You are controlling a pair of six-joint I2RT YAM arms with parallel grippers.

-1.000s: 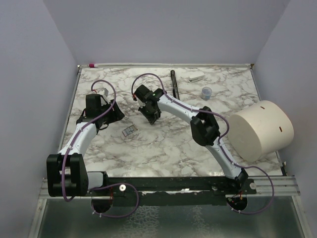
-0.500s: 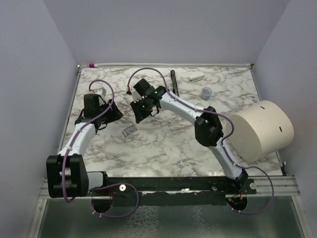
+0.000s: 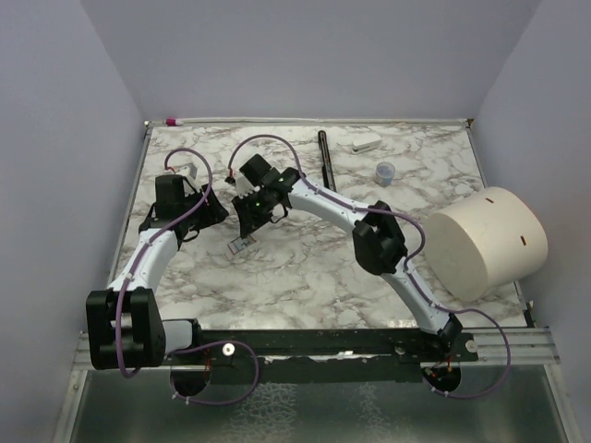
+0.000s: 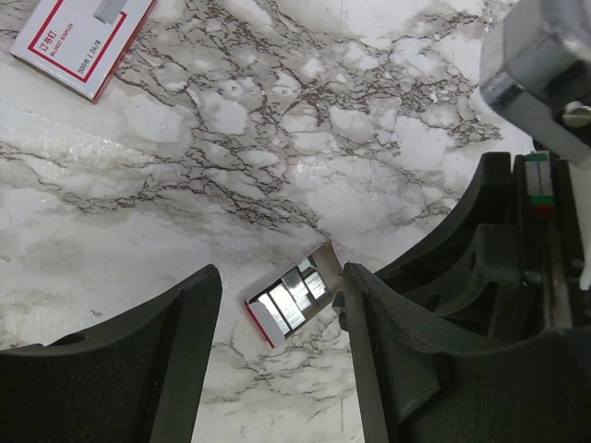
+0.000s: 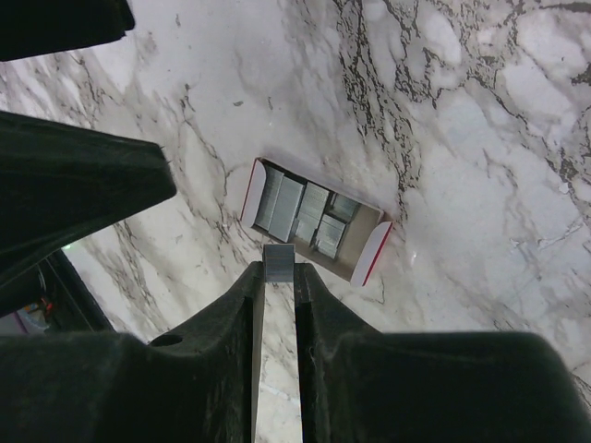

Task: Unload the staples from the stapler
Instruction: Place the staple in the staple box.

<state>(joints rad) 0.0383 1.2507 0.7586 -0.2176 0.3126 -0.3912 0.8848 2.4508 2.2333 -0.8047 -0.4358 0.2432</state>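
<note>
The staple box [image 3: 240, 246] is a small red-and-white rectangle lying open side up on the marble like a shallow tray [image 4: 263, 318] [image 5: 374, 249]. Several silvery strips of staples [image 5: 305, 208] lie inside it. My right gripper [image 5: 279, 272] [image 3: 246, 229] hovers just beside its long edge, shut on one short grey strip of staples [image 5: 279, 261] that sticks out past the fingertips. My left gripper [image 4: 279, 277] [image 3: 205, 212] stands open to the left of the tray. Nothing is between its fingers; the tray shows on the table beyond them.
A red-and-white printed box [image 4: 83, 37] [image 3: 189, 171] lies by the left arm. At the back are a long black bar [image 3: 325, 157], a white block [image 3: 367, 143] and a small grey cup [image 3: 384, 173]. A big cream cylinder [image 3: 485, 242] fills the right side.
My right gripper has swung left towards the tray, still holding the strip. The left arm has barely moved.
</note>
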